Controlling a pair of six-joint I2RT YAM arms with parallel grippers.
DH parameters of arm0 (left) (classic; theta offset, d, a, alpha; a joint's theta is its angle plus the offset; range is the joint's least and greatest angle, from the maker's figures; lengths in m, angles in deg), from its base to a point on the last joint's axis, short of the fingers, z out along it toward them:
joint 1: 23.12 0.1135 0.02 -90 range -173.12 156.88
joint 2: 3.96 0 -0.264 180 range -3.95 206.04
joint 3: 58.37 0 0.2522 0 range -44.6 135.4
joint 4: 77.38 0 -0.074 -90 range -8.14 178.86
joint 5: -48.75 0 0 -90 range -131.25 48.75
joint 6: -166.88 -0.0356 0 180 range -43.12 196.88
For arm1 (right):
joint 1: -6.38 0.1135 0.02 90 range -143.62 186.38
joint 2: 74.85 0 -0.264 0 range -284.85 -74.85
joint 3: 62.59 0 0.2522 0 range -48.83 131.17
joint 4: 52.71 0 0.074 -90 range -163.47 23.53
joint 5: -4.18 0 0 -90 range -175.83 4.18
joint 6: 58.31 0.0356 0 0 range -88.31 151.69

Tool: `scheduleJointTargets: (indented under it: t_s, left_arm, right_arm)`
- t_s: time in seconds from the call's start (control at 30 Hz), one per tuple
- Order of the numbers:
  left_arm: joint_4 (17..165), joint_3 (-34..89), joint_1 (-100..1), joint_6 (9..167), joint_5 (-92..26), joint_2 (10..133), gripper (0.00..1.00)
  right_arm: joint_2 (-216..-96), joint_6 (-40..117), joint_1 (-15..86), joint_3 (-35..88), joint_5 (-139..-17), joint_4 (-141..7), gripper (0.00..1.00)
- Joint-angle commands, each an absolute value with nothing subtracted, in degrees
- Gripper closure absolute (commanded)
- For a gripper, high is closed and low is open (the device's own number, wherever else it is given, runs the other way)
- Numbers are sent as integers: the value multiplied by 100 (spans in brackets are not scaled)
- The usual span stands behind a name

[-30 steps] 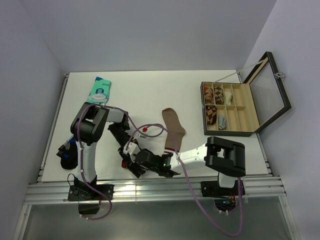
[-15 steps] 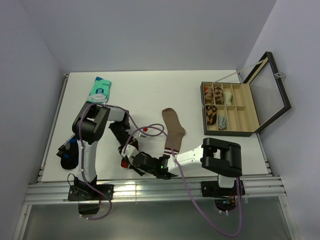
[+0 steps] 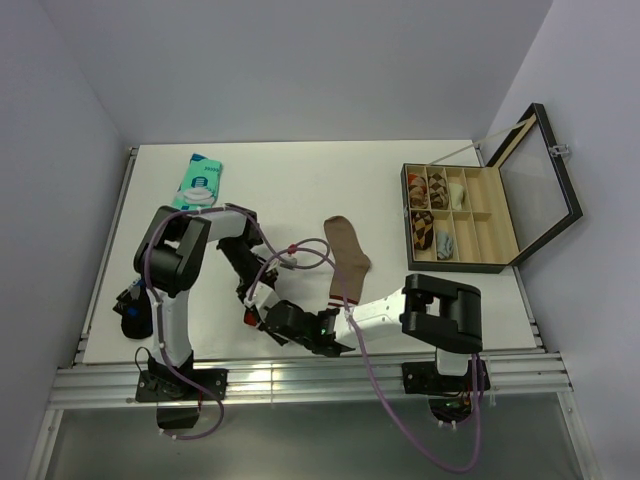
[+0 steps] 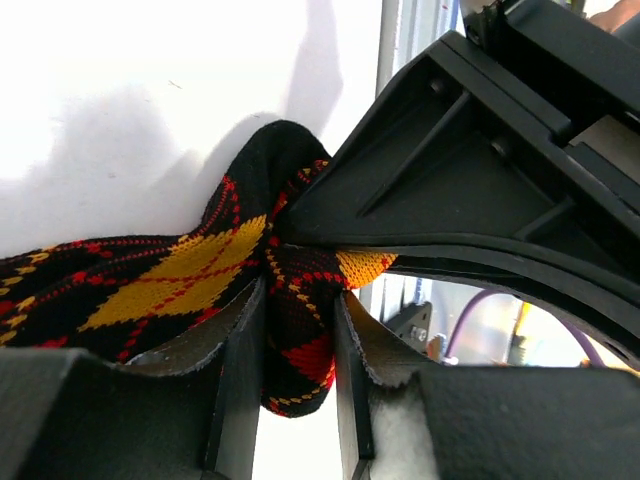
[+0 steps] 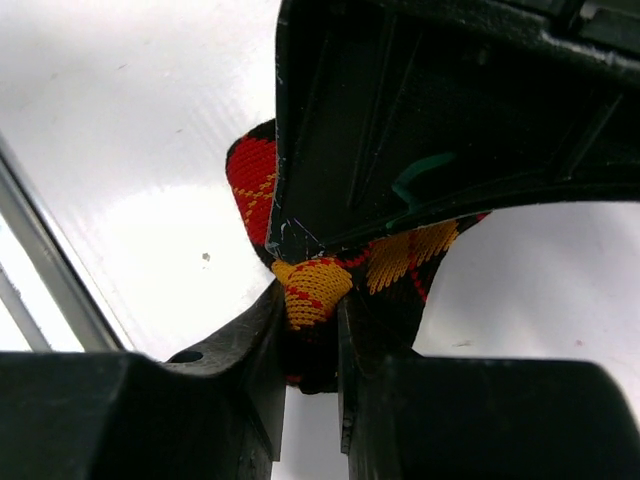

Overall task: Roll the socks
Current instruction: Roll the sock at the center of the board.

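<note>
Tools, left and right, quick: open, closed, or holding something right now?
Left tool: closed on the black argyle sock.
Right tool: closed on the same black argyle sock.

— What is different from one second before?

— The left arm (image 3: 172, 262) has swung its big upper link a little to the left. Its forearm is now steeper, so the left gripper (image 3: 254, 303) has gone slightly farther from the near edge.

— And the other side?

— The right gripper (image 3: 272, 320) has closed. It now meets the left one at the black argyle sock (image 4: 180, 285). The right arm's elbow block (image 3: 440, 312) has shifted left too.

— Anything else?

— The purple cable (image 3: 292, 247) with the red marker has risen a bit toward the far side.
</note>
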State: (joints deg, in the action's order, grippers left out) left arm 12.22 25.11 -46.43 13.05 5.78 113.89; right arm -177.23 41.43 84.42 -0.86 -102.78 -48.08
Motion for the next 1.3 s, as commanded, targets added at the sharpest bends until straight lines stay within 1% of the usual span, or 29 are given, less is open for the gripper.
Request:
scheduleJointTargets:
  t_s: [0.0, 0.13, 0.33, 0.47, 0.57, 0.67, 0.8, 0.87, 1.03, 1.27]
  left_arm:
    - [1275, 2799, -4484, 1271, 604, 11004, 66]
    - [1442, 2939, -4238, 1500, 508, 10864, 68]
    - [1319, 3230, -3771, 1509, 464, 10889, 67]
    - [1311, 3063, -3727, 1422, 358, 10907, 67]
    - [1161, 2914, -3727, 1176, 375, 10934, 69]
    - [1520, 2808, -3718, 1412, 340, 10855, 70]
    - [2618, 2773, -3631, 2560, 26, 10661, 71]
    - [2917, 2773, -3631, 2800, -37, 10652, 72]
    - [3121, 2940, -3648, 3126, -90, 10933, 73]
    - [3490, 2817, -3832, 3434, -433, 11232, 76]
  right_arm:
    - [-17900, 4285, 8469, -145, -10270, -5056, 100]
    - [-17917, 4320, 8469, -154, -10270, -5074, 100]
    - [-17943, 4347, 8469, -163, -10226, -5117, 100]
    - [-17961, 4347, 8477, -154, -10217, -5118, 100]
    - [-17979, 4355, 8469, -154, -10209, -5091, 100]
    - [-18005, 4347, 8477, -145, -10173, -5118, 100]
    - [-18005, 4338, 8469, -128, -10191, -5223, 100]
    - [-17953, 4320, 8469, -154, -10173, -5232, 100]
    - [-17900, 4242, 8469, -102, -10086, -5363, 100]
    - [-17856, 4066, 8469, 126, -9665, -5662, 100]
